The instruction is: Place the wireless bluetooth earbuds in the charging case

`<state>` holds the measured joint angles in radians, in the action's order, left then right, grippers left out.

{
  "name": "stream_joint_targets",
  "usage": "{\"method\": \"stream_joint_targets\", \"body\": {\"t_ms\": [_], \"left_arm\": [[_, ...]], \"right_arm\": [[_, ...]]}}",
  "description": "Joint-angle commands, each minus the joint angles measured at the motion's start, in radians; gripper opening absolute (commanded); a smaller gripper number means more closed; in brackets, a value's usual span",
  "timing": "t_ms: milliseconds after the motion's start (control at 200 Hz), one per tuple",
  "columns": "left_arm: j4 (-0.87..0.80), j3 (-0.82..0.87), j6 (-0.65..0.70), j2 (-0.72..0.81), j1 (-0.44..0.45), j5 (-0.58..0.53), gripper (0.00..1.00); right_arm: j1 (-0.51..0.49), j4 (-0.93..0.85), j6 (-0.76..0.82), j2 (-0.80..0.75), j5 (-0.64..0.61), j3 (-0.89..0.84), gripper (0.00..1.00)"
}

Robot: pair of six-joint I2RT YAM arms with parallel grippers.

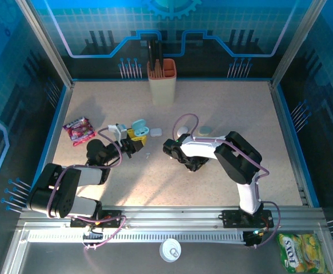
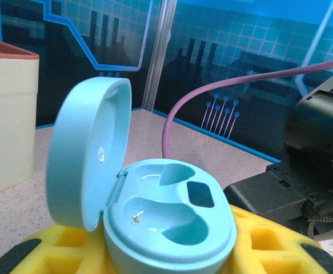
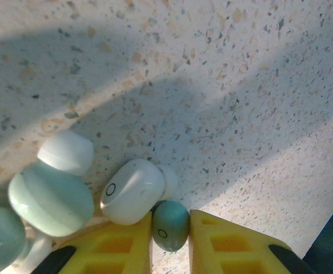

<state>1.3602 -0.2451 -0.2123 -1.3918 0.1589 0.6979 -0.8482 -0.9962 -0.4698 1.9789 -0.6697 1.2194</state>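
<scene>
The teal charging case (image 2: 172, 211) sits between the yellow pads (image 2: 57, 251) of my left gripper (image 2: 166, 254), which is shut on it. Its lid (image 2: 86, 160) stands open to the left and both wells are empty. From above, the case (image 1: 139, 126) and left gripper (image 1: 133, 142) are left of centre. My right gripper (image 3: 171, 242) is low over the table, shut on a small teal earbud (image 3: 170, 224). A white earbud (image 3: 133, 191) lies touching it on the left. A pale green earbud (image 3: 51, 197) with a white tip lies further left. The right gripper (image 1: 171, 147) is at table centre.
A beige holder with an orange rim (image 1: 162, 80) stands at the back. A red snack packet (image 1: 79, 130) lies at the left, and a white case (image 1: 156, 132) beside the teal one. A pale pebble-like case (image 1: 205, 130) sits behind the right arm. The right arm's black body (image 2: 315, 148) is close by.
</scene>
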Motion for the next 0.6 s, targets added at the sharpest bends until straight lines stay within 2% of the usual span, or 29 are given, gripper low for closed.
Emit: {"method": "stream_joint_targets", "body": {"t_ms": [0,85,165,265,395,595], "left_arm": [[0.040,0.009,-0.015,0.018,-0.010,0.028,0.31],[0.037,0.002,-0.015,0.006,-0.009,0.037,0.30],[0.041,-0.003,-0.002,-0.010,-0.004,0.052,0.30],[0.040,-0.008,0.024,-0.018,0.022,0.052,0.30],[0.016,-0.021,0.071,-0.027,0.072,0.051,0.30],[-0.188,-0.066,0.219,-0.005,0.189,0.011,0.30]], "right_arm": [[0.009,-0.013,-0.015,-0.019,0.003,0.002,0.19],[0.014,-0.007,-0.014,-0.077,0.015,-0.008,0.20],[0.034,0.034,-0.007,-0.157,0.094,-0.039,0.19],[0.084,0.103,0.002,-0.258,0.249,-0.094,0.20],[0.191,0.209,0.000,-0.401,0.538,-0.193,0.20],[0.325,0.312,-0.020,-0.577,0.844,-0.309,0.20]]}}
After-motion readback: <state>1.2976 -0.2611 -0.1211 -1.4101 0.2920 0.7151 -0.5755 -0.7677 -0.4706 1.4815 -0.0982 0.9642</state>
